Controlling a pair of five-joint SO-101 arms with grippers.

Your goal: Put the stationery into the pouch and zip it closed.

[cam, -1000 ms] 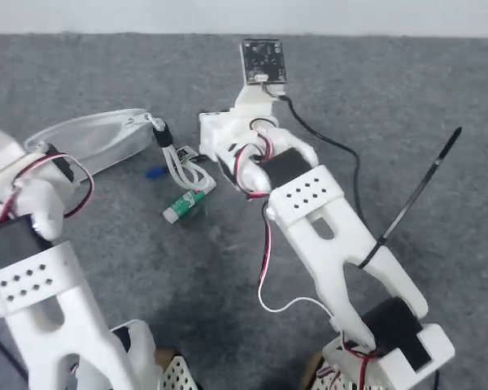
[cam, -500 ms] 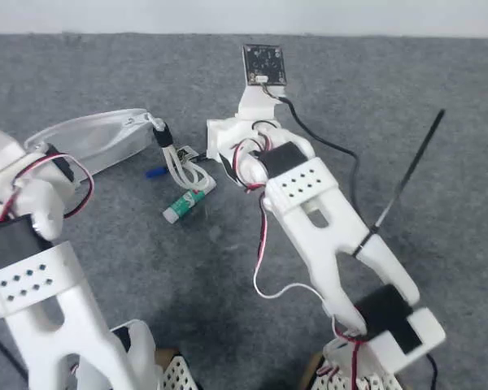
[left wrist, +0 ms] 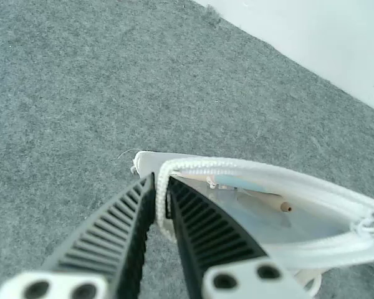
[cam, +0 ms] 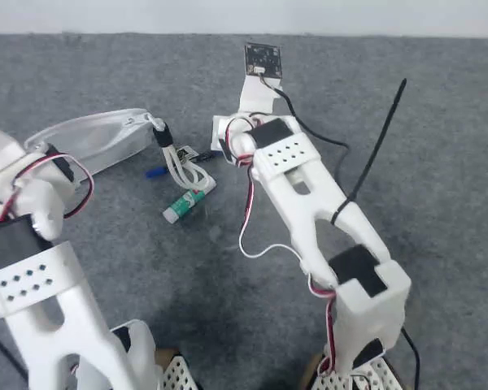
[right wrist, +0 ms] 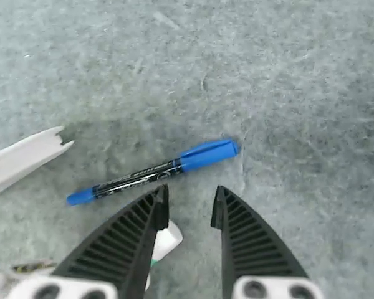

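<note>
Two pincers share the step: the left pincer (left wrist: pixel 161 187) is clamped on the zip-edged rim of the clear pouch (left wrist: pixel 262 215), which is held above the grey table (right wrist: pixel 287 75), while the right pincer (right wrist: pixel 190 198) hangs part open and empty just above the blue pen (right wrist: pixel 153 173). The pen lies nearly along the jaws' closing line, so a wrist turn to straddle its barrel crosswise near mid-length seems advisable before descending and closing.

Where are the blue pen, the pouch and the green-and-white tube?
blue pen (right wrist: pixel 153 173), right wrist view, mid-barrel.
pouch (left wrist: pixel 311 185), left wrist view, zipper rim.
green-and-white tube (cam: pixel 184 205), high view, mid-body.
</note>
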